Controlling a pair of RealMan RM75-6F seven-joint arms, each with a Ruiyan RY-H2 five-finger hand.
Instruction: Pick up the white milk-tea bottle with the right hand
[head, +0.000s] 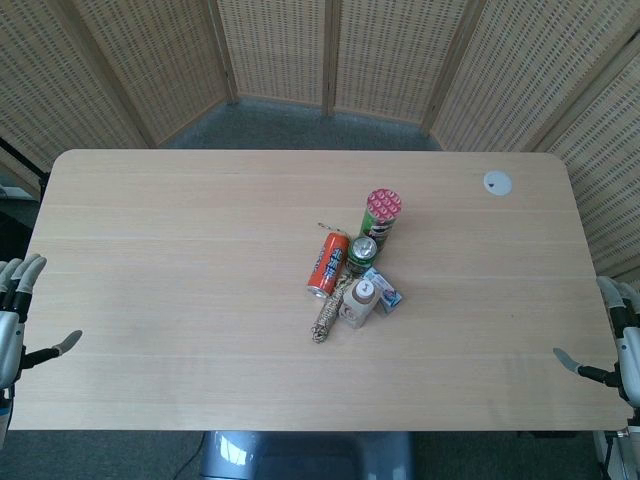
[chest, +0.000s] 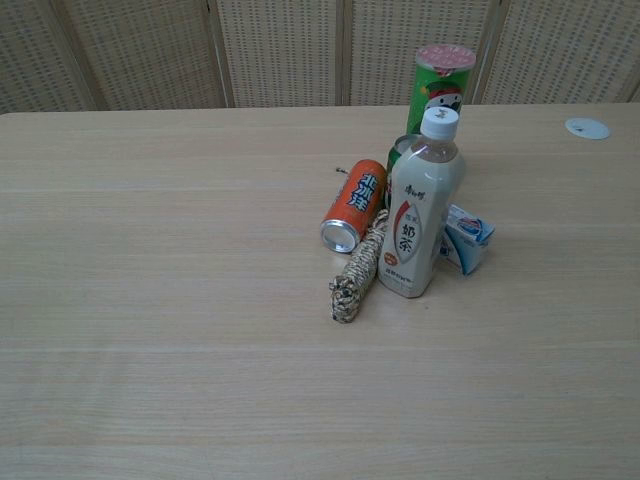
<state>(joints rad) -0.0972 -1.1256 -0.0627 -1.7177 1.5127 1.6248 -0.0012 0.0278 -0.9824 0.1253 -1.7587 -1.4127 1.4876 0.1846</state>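
Observation:
The white milk-tea bottle stands upright in the middle of the table, white cap on top, in a small cluster of items. My right hand sits at the table's right edge, fingers spread and holding nothing, far from the bottle. At the left edge my left hand is likewise open and empty. Neither hand shows in the chest view.
An orange can lies on its side left of the bottle, a coiled rope beside it. Behind stand a green can and a green chip tube. A small blue-white carton lies to the bottle's right. A white disc rests far right.

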